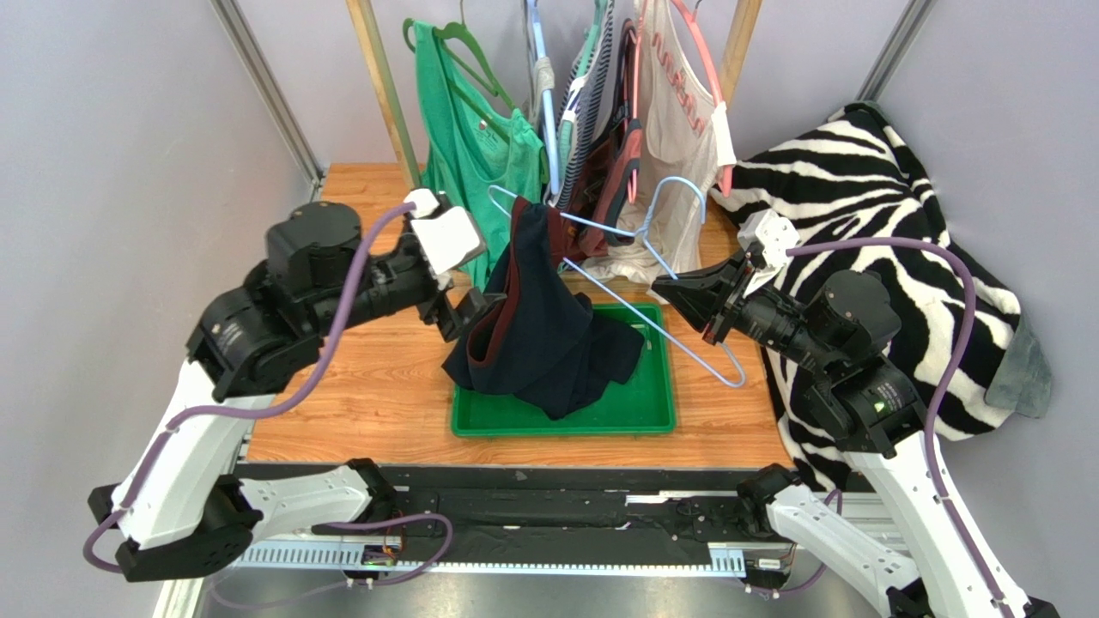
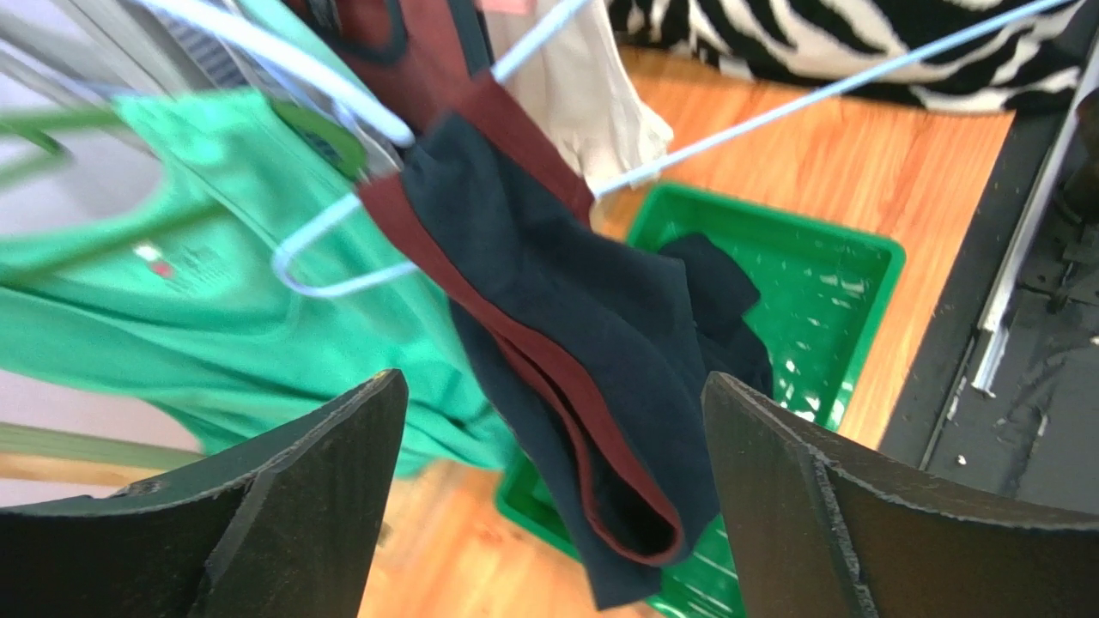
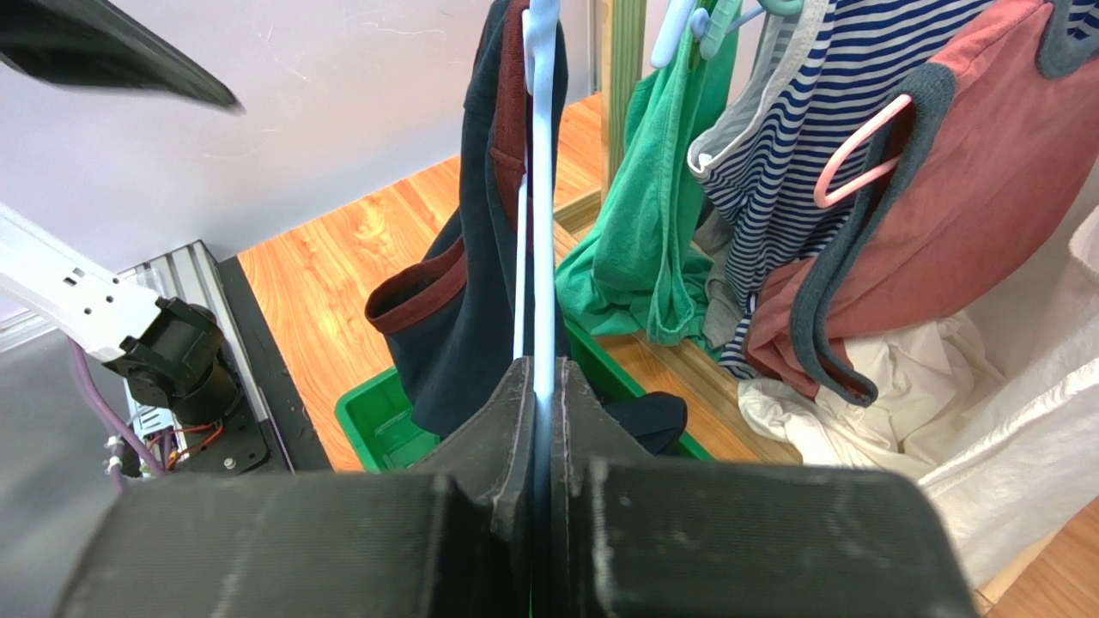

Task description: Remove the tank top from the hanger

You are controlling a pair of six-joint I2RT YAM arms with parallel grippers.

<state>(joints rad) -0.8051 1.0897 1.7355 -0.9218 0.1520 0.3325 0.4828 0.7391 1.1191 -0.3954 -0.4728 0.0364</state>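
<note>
At frame centre the tank top hung off the hanger above the green tray. The right gripper pinched the hanger's wire; the left gripper gaped wide beside the cloth. Best to grab a strap and draw it off the hanger's free end

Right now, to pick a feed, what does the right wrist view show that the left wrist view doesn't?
Only right wrist: the right gripper shut on the blue hanger. Only left wrist: the left gripper standing open, and the zebra blanket. Both: the navy tank top draped on that hanger, the green tray, the green top.
</note>
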